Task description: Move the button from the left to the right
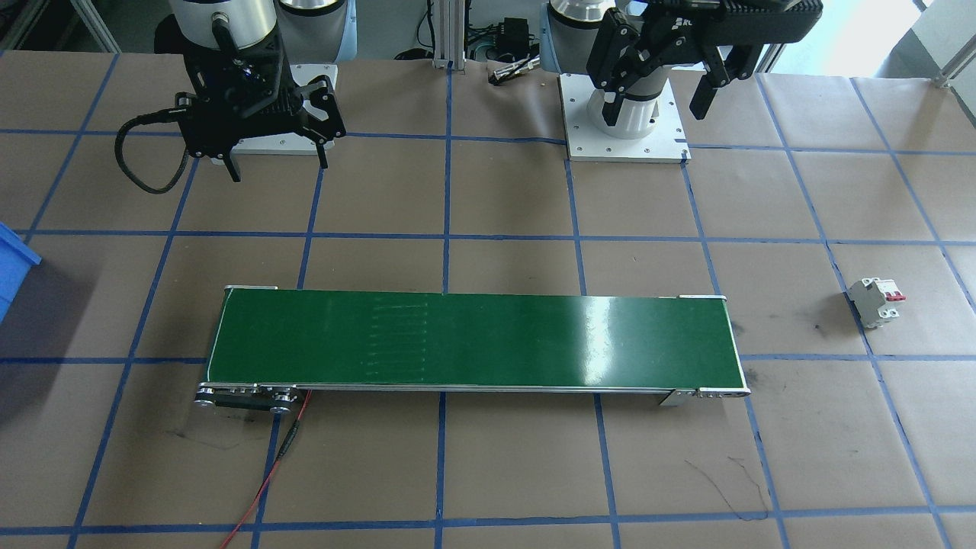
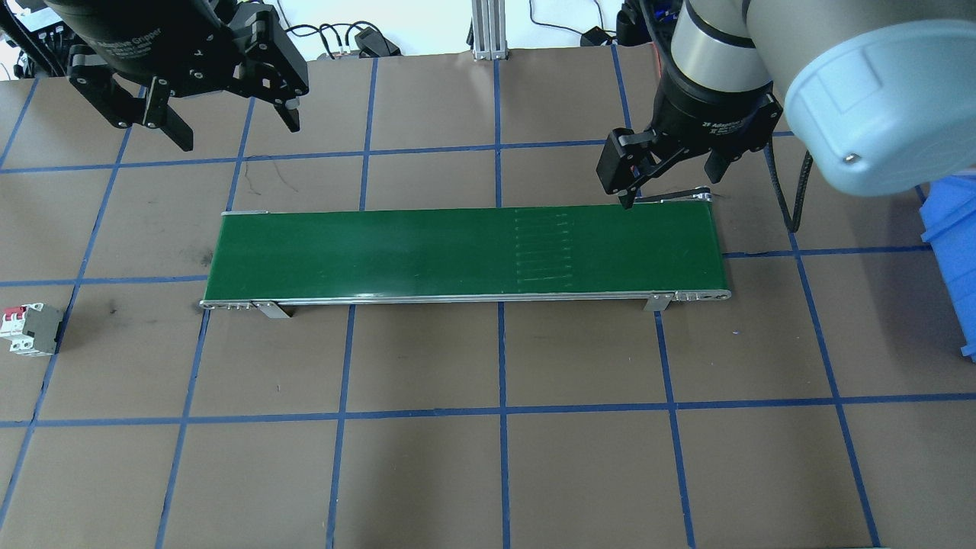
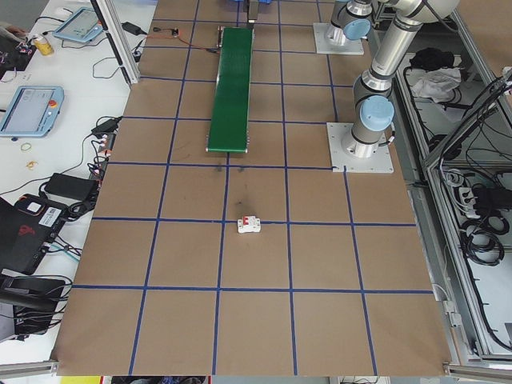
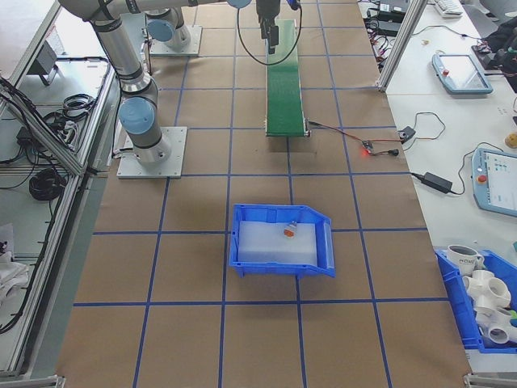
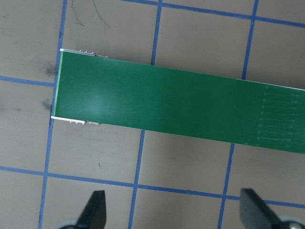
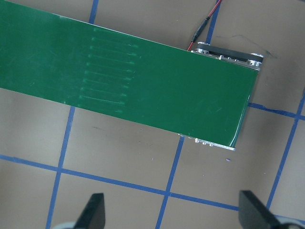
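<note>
No button with a dark green cap shows clearly in any view. A small object [image 4: 289, 230] lies in the blue bin [image 4: 283, 263], too small to identify. My left gripper [image 2: 238, 131] [image 1: 656, 110] hangs open and empty behind the left end of the green conveyor belt [image 2: 457, 252]; its wrist view looks down on that belt [image 5: 167, 102] between the spread fingertips [image 5: 95, 207]. My right gripper [image 2: 669, 191] [image 1: 278, 166] is open and empty over the back edge of the belt's right end [image 6: 143, 81]. Nothing lies on the belt.
A white circuit breaker with red levers [image 1: 877, 301] [image 2: 30, 329] [image 3: 250, 226] stands on the brown paper off the belt's left end. The blue bin [image 2: 949, 259] sits at the table's right end. A red wire [image 1: 267, 488] trails from the belt's motor end.
</note>
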Motion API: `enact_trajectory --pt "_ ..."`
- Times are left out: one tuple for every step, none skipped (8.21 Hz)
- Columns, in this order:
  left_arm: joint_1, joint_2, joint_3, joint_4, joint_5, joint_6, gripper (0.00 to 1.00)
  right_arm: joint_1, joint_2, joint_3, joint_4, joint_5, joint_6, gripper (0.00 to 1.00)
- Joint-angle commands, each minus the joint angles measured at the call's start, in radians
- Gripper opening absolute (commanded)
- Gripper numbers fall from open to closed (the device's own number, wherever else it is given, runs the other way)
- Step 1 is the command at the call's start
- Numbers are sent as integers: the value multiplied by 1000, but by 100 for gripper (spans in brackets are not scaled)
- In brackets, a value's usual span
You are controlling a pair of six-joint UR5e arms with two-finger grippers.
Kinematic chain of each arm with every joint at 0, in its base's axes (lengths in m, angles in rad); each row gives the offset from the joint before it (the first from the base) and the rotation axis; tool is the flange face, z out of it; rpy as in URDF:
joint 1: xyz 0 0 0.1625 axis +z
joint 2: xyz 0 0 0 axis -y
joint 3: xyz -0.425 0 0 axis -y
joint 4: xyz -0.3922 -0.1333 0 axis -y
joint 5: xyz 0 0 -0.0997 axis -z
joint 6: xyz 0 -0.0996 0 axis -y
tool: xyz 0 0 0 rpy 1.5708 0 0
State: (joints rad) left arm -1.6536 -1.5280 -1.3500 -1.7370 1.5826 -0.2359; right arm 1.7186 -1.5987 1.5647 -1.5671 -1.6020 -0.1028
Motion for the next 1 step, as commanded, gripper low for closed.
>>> enact_trajectory --pt "2 2 -1 5 0 15 100 -1 2 0 -2 -3 2 100"
